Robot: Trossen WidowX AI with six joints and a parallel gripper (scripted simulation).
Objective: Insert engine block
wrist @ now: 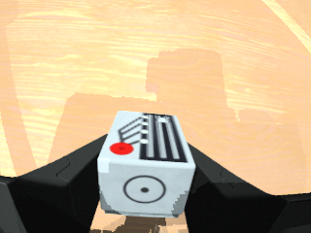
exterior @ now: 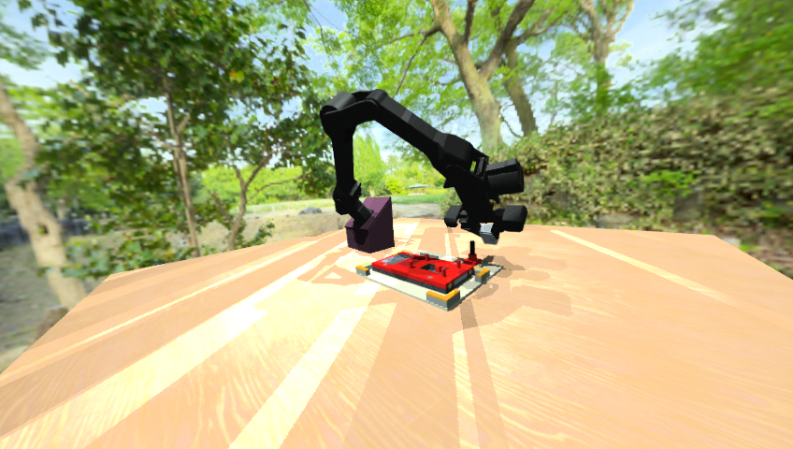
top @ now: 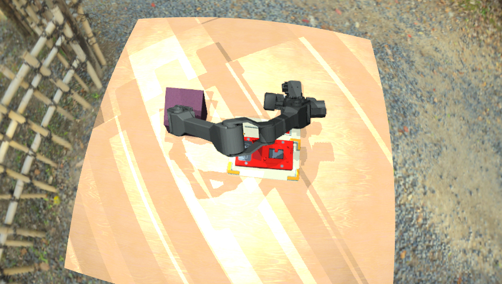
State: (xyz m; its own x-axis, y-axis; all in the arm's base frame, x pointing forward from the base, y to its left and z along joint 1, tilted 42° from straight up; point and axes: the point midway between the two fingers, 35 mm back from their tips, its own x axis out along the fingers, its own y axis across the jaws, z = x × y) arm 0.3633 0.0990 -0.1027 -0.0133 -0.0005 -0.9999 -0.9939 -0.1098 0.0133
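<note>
My block (exterior: 488, 232) (wrist: 146, 165): pale grey, black stripes, red dot, black ring round a dot. My fingers (exterior: 485, 222): black. Car body (top: 260, 164) (exterior: 411, 271): red. Tray (top: 262, 173) (exterior: 397, 288): off-white, orange corners. Worktop (top: 338, 197) (exterior: 223, 361): peach woodgrain, pale streaks. Pedestal (top: 183, 94) (exterior: 381, 227): purple

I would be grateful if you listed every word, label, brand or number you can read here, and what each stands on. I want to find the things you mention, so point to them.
There is no readable text.
The engine block (exterior: 489, 233) (wrist: 147, 167) bears only graphics: a red dot, dark stripes and a ringed dot.
Markings on the car body's (top: 260, 163) (exterior: 414, 271) grey patch are too small to make out.
</note>
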